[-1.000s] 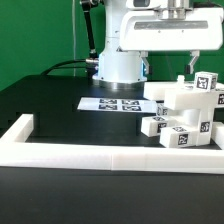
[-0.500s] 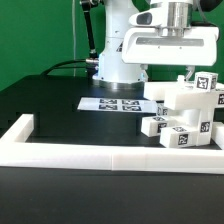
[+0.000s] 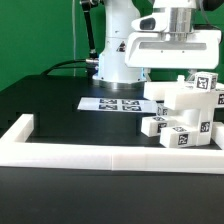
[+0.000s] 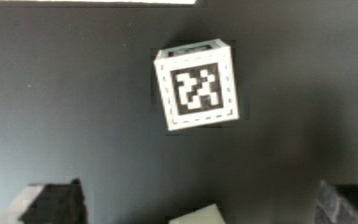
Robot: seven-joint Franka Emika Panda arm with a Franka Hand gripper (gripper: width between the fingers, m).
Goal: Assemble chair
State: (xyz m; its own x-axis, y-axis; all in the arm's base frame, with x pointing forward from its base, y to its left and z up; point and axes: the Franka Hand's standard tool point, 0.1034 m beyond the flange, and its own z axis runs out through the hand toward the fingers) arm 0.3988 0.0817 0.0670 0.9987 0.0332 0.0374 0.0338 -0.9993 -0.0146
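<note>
The chair parts (image 3: 186,112) are chunky white blocks with black-and-white tags, clustered on the black table at the exterior view's right. My gripper (image 3: 186,70) hangs behind that cluster, under its wide white hand. In the wrist view a white part with one square tag (image 4: 199,88) lies on the dark table below the gripper (image 4: 199,206). The dark fingertips (image 4: 51,205) stand far apart at the picture's edge, so the gripper is open. A white corner of another part (image 4: 197,215) shows between them, and I cannot tell whether it touches either finger.
The marker board (image 3: 112,103) lies flat in front of the arm's white base (image 3: 118,68). A long white border rail (image 3: 110,160) runs along the front of the table and turns back at the exterior view's left (image 3: 20,128).
The hand has come down a little toward the chair parts. The jaws have stayed wide apart. The parts have not moved.
</note>
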